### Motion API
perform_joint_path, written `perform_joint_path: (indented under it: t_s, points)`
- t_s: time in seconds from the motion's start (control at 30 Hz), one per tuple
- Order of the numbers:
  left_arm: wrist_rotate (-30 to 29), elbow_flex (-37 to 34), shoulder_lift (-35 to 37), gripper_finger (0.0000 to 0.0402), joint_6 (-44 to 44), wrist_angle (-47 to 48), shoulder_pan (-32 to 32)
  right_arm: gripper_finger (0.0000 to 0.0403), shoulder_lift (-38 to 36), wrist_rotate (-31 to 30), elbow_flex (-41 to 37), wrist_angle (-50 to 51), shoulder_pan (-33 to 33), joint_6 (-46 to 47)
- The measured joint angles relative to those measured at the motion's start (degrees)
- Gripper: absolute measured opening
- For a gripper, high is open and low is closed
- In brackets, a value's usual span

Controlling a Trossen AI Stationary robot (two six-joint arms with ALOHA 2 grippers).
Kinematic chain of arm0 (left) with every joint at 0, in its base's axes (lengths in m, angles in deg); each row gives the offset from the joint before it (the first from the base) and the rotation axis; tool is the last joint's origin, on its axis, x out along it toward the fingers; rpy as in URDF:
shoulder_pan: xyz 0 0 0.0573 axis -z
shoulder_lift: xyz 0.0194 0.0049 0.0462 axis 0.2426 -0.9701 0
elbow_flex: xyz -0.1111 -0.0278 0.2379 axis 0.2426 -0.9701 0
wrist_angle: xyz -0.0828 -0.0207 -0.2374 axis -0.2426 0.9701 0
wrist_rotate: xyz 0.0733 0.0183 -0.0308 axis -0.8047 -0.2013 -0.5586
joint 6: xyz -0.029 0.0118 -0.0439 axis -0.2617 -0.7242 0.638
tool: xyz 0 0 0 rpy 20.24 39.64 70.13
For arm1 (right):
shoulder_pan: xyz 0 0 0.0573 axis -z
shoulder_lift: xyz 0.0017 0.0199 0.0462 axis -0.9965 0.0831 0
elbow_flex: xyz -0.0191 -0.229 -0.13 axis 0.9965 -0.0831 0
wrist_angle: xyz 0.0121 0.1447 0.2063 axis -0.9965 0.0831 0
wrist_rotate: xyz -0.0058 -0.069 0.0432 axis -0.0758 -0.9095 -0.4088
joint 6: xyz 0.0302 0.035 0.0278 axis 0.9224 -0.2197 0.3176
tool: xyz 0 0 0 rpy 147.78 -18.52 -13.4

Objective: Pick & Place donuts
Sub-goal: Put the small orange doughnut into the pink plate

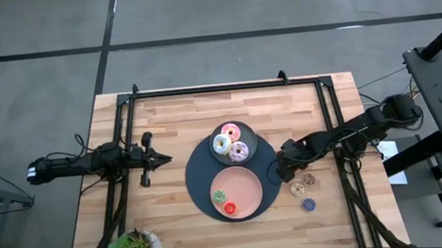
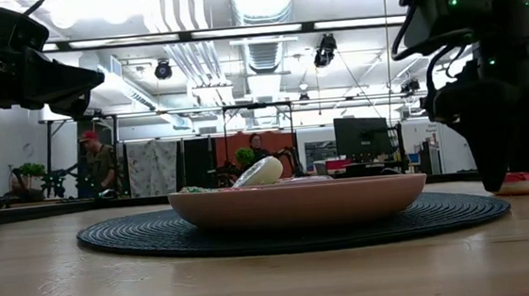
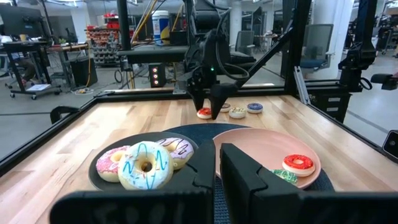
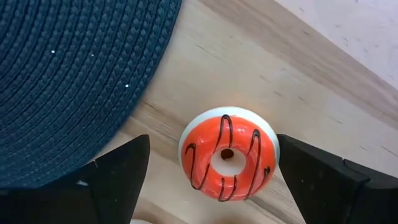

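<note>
Wide apart, the right gripper's point(image 4: 211, 171) two fingers stand on either side of a small orange donut point(image 4: 227, 162) with dark stripes, which lies on the bare wood just off the edge of the dark woven mat point(image 4: 74, 74); I see a gap on the left side only, so nothing is gripped.

From the high view, I find that gripper point(image 1: 283, 169) right of centre, at the mat's right edge. Three small donuts point(image 1: 303, 191) lie loose on the table point(image 1: 172, 120) just below it. Three frosted donuts point(image 1: 230, 141) sit on the grey plate point(image 1: 247, 131) at centre, and a green point(image 1: 219, 196) and a red one point(image 1: 230, 208) on the pink plate point(image 1: 246, 182) below it. The left gripper point(image 1: 158, 158) waits at the left, clear of the mat.

In the left wrist view its fingers point(image 3: 249, 180) show a narrow gap and hold nothing, so I read them as nearly shut.

In the low view the pink plate fills the middle.
</note>
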Motion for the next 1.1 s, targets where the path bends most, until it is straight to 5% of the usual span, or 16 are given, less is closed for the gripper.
perform_joint_path:
  t_s: [0.53,1.1]
  points:
    - [0.0,0.0,0.0,0.0000,0.0,0.0,0.0,0.0321,0.4,0.0,0.1,0.4,0.0,0.1]
    - [0.0,0.0,0.0,0.0000,0.0,0.0,0.0,0.0228,0.4,-0.1,0.0,1.6,0.0,-0.3]
